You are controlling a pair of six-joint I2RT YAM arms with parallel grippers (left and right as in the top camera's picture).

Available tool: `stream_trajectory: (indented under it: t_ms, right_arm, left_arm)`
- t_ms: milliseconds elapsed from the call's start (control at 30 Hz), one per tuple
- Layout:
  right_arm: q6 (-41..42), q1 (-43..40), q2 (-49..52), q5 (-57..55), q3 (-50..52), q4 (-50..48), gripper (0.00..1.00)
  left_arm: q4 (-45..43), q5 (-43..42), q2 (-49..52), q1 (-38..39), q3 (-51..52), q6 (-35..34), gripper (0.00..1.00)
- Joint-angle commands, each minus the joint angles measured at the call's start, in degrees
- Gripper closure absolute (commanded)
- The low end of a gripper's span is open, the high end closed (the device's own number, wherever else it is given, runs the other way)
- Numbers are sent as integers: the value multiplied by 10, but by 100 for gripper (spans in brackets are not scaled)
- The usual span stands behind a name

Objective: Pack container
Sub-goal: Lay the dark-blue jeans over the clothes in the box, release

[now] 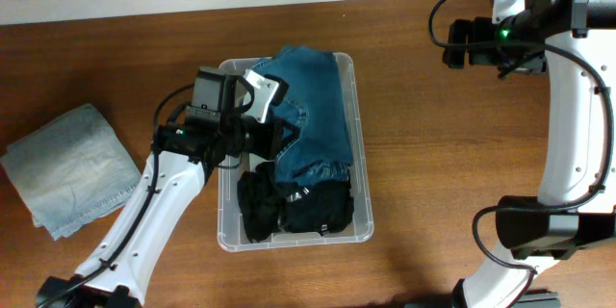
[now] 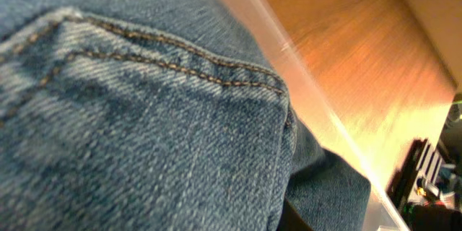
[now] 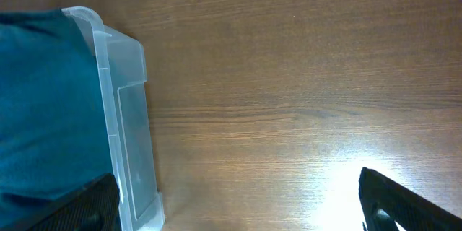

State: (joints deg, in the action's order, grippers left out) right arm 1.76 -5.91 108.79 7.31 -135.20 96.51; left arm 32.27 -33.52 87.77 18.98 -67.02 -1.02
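Note:
The clear plastic container (image 1: 358, 154) stands mid-table. It holds dark blue jeans (image 1: 313, 106) at the back and black clothes (image 1: 298, 207) at the front. My left gripper (image 1: 274, 138) reaches in from the container's left side, against the jeans. In the left wrist view the jeans (image 2: 144, 115) fill the frame and hide the fingers, with the container rim (image 2: 289, 50) beside them. My right gripper (image 1: 460, 43) is open and empty above bare table to the container's right. Its wrist view (image 3: 238, 188) shows the container wall (image 3: 130, 130) and the jeans (image 3: 43, 101).
A folded light blue denim garment (image 1: 72, 168) lies on the wooden table far left of the container. The right arm's base (image 1: 539, 226) stands at the front right.

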Motion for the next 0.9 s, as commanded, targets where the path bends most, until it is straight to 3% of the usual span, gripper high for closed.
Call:
stream_trajectory:
  t_ms: [0,67,100,133,167,200,333,567,700,733,800,833,867]
  right_arm:
    - [6,-2,-12,-1,-9,1,1]
    - [7,-2,-12,-1,-9,1,1]
    - [7,-2,-12,-1,-9,0,1]
    - [6,-2,-12,-1,-9,0,1]
    - [6,-2,-12,-1,-9,0,1]
    - [6,-2,-12,-1,-9,0,1]
    - [6,-2,-12,-1,-8,0,1]
    - [6,-2,-12,-1,-8,0,1]
    - [6,-2,-9,-1,-8,0,1]
    - [6,-2,-8,-1,-8,0,1]
    - [6,-2,-5,-1,-8,0,1]
    - [6,-1,-4,-1,-8,0,1]
    - [6,-1,-4,-1,-7,0,1]
  left_arm:
    - [61,19,-7,4,-17,6,99]
    - [77,49,-7,4,-17,6,99]
    - [83,83,-7,4,-17,6,93]
    - [83,104,-7,4,-17,6,62]
    - [75,130,-7,3,-17,7,15]
    - [66,146,-7,3,-17,7,1]
    - [-5,180,-7,4,-28,6,1]
    - [-7,330,-7,5,-137,7,1]
    - [-5,323,-2,7,-137,7,1]
    - [-1,322,3,10,-137,7,6]
    - [22,322,23,19,-136,7,34]
    - [38,322,37,24,-136,7,54]
    - [57,322,57,28,-136,6,65]
